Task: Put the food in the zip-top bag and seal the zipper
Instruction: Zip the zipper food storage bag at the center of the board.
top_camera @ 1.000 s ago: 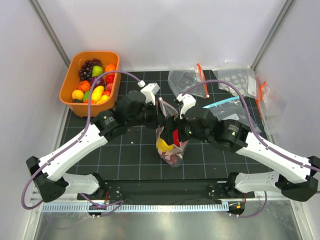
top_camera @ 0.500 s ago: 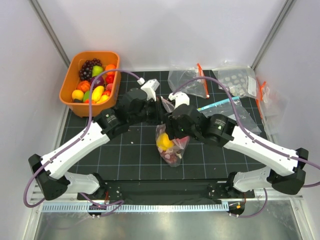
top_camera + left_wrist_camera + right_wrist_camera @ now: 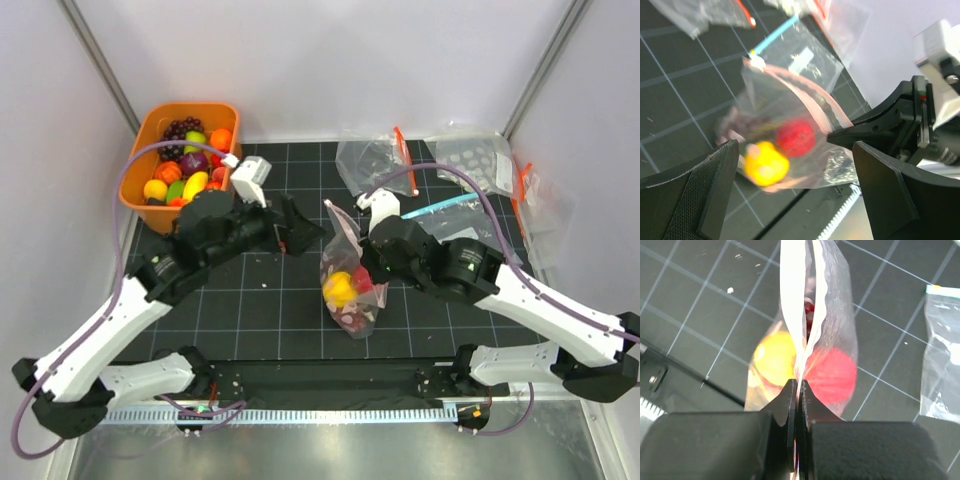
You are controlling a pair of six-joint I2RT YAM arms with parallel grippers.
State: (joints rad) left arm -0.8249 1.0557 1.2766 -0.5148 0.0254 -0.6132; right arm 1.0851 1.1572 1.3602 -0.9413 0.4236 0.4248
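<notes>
**Zip-top bag** (image 3: 350, 275): stood upright at the middle of the tabletop (image 3: 250, 300), between the two arms. It contained a yellow piece (image 3: 338, 287) and a red piece (image 3: 363, 280); darker contents beneath were too blurred to identify.

**Zipper** (image 3: 805, 95): pinkish strip along the bag's top edge. Its lips met at the grip and were parted farther along.

**Right pincer** (image 3: 797, 386): clamped together on the bag's top edge.

**Left pincer** (image 3: 303, 230): fingers wide apart, holding nothing, just left of the bag.

**Orange tub** (image 3: 135, 180): far left corner, filled with toy fruit (image 3: 190, 165).

**Spare clear bags** (image 3: 370, 160): lay flat, far right.
</notes>
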